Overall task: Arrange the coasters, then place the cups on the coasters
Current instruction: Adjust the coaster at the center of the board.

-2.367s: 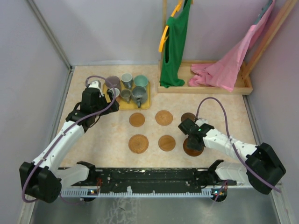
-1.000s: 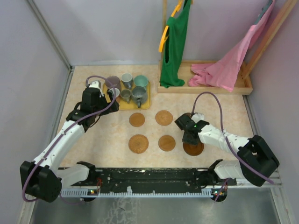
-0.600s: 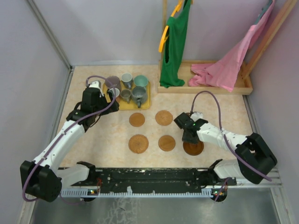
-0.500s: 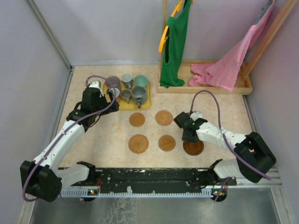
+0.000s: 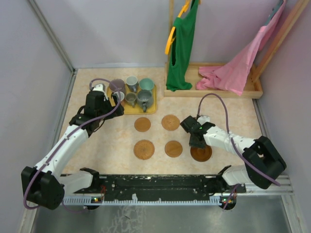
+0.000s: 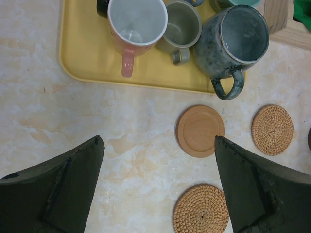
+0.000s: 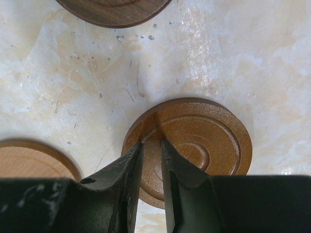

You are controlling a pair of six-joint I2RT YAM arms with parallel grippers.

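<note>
The right gripper [image 7: 151,144] is just over a round brown wooden coaster [image 7: 204,145] lying on the pale table [image 7: 243,58], likely to slide it into its spot. The left gripper [image 6: 158,141] hangs wide open beside the yellow plastic tray [image 6: 82,73], ready for the little mugs [image 6: 137,22].
</note>
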